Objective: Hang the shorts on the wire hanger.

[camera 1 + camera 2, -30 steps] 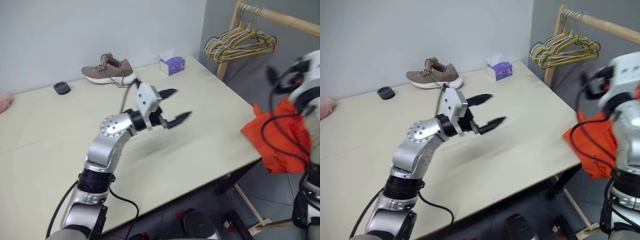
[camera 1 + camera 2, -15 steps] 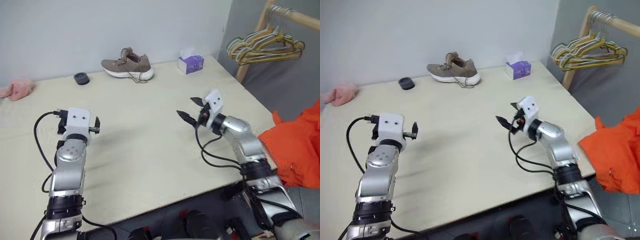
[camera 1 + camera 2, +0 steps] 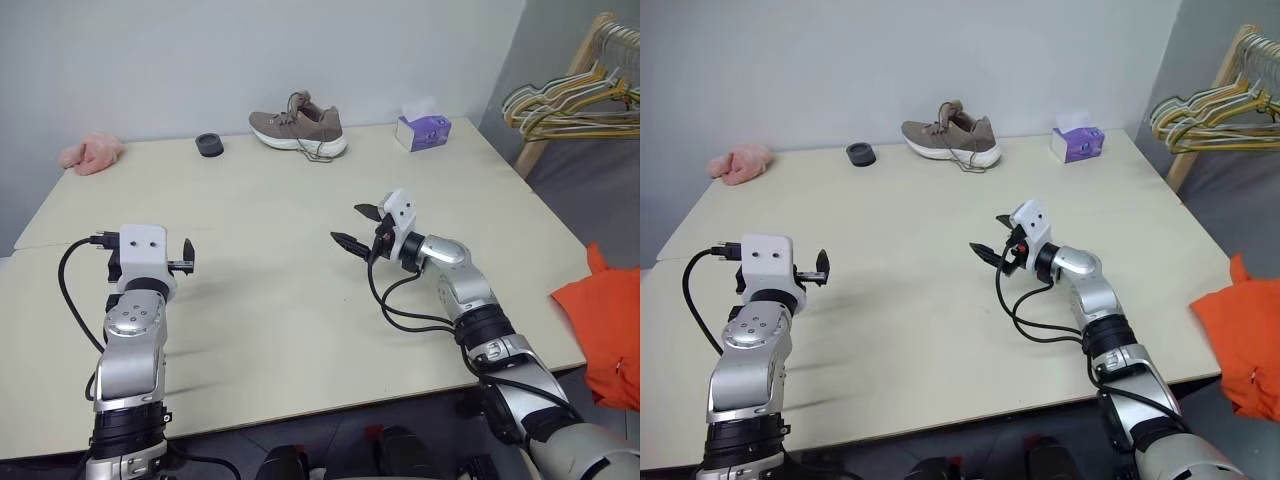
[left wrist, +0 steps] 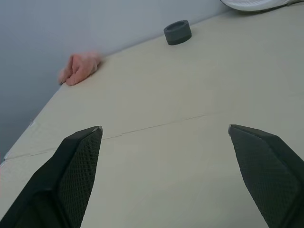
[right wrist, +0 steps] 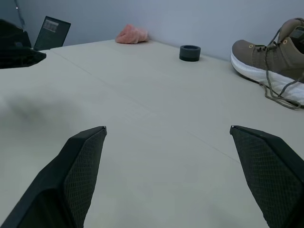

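Hands (image 3: 186, 263) and (image 3: 355, 228) hover level, fingers spread, over table (image 3: 280, 300).

Even, soft light leaves only faint shadows on the pale table (image 3: 300, 290), with no glare, and the pictures are sharp.

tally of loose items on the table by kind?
Shoe: 1
Purple tissue box: 1
Pink fluffy cloth: 1
Small dark ring: 1
Total: 4
The orange shorts sit off the table's right edge, not counted.
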Controlling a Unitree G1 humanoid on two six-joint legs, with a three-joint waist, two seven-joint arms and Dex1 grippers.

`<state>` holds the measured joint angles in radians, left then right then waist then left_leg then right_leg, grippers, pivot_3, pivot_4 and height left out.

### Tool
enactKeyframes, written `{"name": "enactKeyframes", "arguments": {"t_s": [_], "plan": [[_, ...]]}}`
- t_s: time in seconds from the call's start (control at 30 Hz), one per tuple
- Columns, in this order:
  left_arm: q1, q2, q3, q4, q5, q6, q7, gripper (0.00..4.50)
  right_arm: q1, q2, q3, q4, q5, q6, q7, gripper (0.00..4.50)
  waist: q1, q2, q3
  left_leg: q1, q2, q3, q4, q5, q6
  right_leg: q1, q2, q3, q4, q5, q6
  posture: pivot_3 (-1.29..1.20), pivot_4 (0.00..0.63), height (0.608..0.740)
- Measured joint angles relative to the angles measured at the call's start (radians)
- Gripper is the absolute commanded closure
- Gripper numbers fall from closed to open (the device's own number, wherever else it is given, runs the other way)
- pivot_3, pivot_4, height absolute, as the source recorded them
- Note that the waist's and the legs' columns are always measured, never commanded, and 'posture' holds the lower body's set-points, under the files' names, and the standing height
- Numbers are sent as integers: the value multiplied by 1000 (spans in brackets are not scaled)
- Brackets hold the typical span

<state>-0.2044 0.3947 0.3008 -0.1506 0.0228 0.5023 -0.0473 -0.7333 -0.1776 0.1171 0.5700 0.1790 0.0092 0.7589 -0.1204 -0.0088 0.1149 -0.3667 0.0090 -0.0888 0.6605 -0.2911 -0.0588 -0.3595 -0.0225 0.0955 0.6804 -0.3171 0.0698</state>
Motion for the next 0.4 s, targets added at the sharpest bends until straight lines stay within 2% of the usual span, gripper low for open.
{"name": "enactKeyframes", "arguments": {"t_s": [0.4], "plan": [[-7, -26, -8, -24, 0, -2, 24, 0, 90, 19, -19, -70, 0, 9, -59, 49, 43, 0, 9, 0, 0, 0, 0, 0, 0, -1, 1, 0, 0, 0, -1, 31, 116, 740]]}}
